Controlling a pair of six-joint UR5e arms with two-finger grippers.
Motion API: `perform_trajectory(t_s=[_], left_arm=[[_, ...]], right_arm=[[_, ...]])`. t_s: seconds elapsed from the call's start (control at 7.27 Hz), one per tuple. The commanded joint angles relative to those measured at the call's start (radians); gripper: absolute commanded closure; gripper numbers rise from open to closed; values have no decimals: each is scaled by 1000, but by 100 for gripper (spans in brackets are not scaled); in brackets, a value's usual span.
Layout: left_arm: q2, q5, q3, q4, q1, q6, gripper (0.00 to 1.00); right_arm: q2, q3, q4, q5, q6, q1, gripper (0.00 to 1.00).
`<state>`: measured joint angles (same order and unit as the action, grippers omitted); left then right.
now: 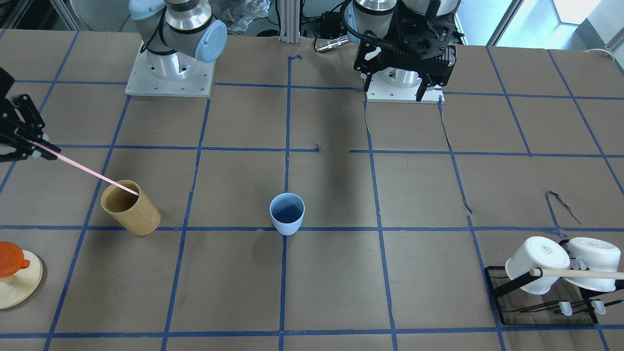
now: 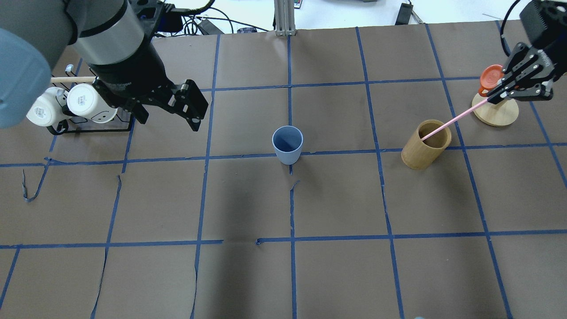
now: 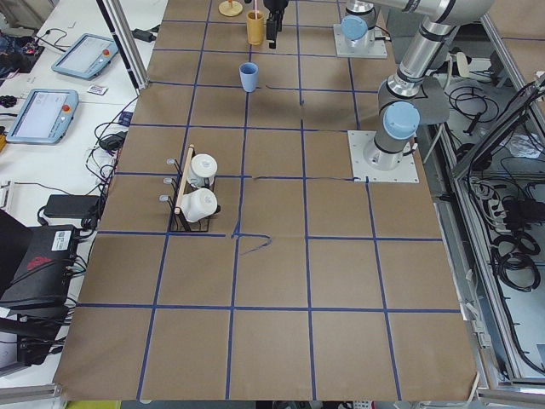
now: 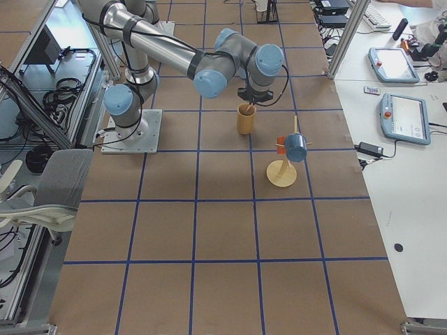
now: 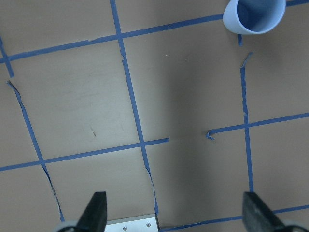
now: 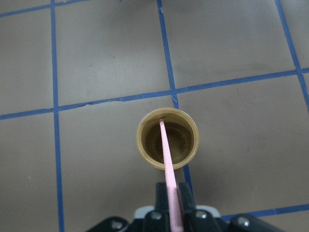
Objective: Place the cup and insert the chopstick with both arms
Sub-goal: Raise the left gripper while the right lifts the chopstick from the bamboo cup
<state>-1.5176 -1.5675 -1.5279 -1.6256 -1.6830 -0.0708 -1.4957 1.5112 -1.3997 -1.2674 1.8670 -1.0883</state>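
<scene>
The pale blue cup [image 1: 287, 213] stands upright and empty near the table's middle; it also shows in the overhead view [image 2: 287, 144] and the left wrist view [image 5: 254, 14]. My right gripper [image 2: 496, 95] is shut on the upper end of the pink chopstick [image 2: 452, 121]. The chopstick slants down, and its lower end is inside the tan wooden cylinder [image 2: 426, 144], as the right wrist view [image 6: 169, 164] shows. My left gripper [image 2: 170, 113] is open and empty, raised above the table to the cup's left, well apart from it.
A black rack with two white mugs [image 2: 66, 104] and a beige rod stands at the table's left end. An orange piece on a round wooden stand [image 2: 494, 106] sits just behind the right gripper. Blue tape lines cross the brown table [image 2: 336, 274].
</scene>
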Motion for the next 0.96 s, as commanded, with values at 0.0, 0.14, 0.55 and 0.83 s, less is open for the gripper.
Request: perform_trajectory(t_s=[0.0,0.14,0.55,0.83], left_arm=[[-24,-3,2,157,29,31,0],[-21,-6,-3,159,43,136,0],[-9,-8,6,80,51,196,0],[-6,-6,11,59,51,201,0]], right_arm=[[-46,-124,102,-24,-280,-77,100],[-46,-144,93,-30,-458,-178,100],[6,-163,-111,-215,-1029,-527,100],[98,-166,-247,-248,-1421,-655,100]])
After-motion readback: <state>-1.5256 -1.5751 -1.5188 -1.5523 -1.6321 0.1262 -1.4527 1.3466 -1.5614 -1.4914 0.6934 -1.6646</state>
